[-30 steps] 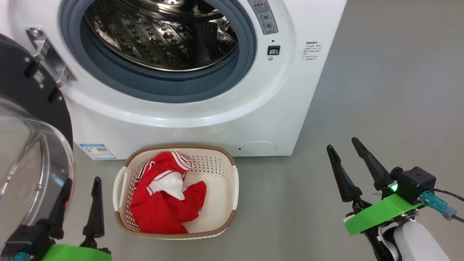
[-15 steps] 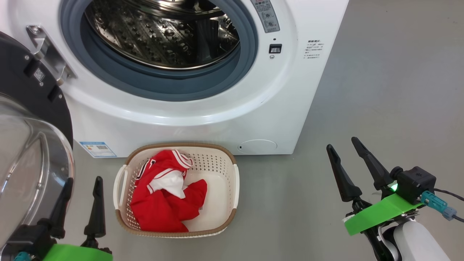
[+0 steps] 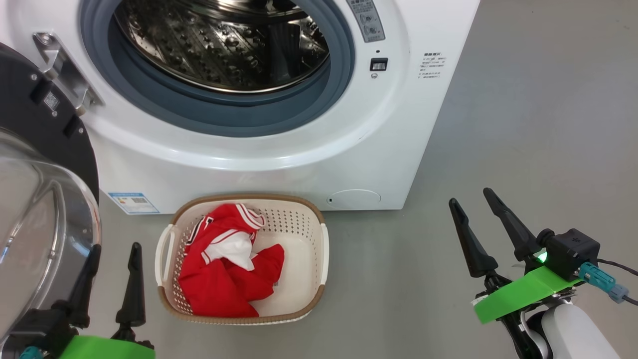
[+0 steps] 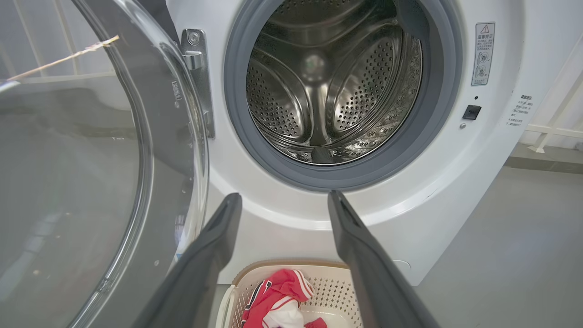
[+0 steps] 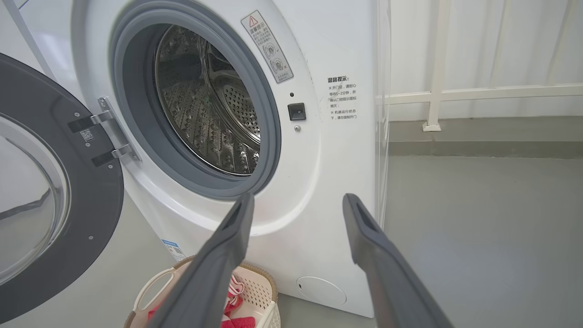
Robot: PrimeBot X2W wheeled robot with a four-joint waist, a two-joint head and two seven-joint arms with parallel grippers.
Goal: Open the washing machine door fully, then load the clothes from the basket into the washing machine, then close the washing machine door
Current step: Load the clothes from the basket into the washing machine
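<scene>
Although the washing machine [image 3: 299, 164] and the basket [image 3: 289, 224] sit a shade higher in the head view than a second ago, both grippers keep their places in the frame. The camera has tipped, then, and nothing has been handled. For the task this looks like a pause between steps. The washing machine door [image 3: 45, 129] stands swung wide at the left edge, clear of the steel drum [image 3: 219, 45] at upper centre. The clothes [image 3: 224, 284] still lie in the basket at lower centre, just in front of the machine, so loading has not begun.

The left gripper [image 3: 114, 247], at lower left just beside the basket, has its fingers spread and holds nothing. The right gripper [image 3: 470, 196], at lower right well apart from the basket, is likewise spread and empty.

By count there are one machine, one door, one basket, two grippers and one red-and-white heap. How many garments are in the heap I cannot tell.
</scene>
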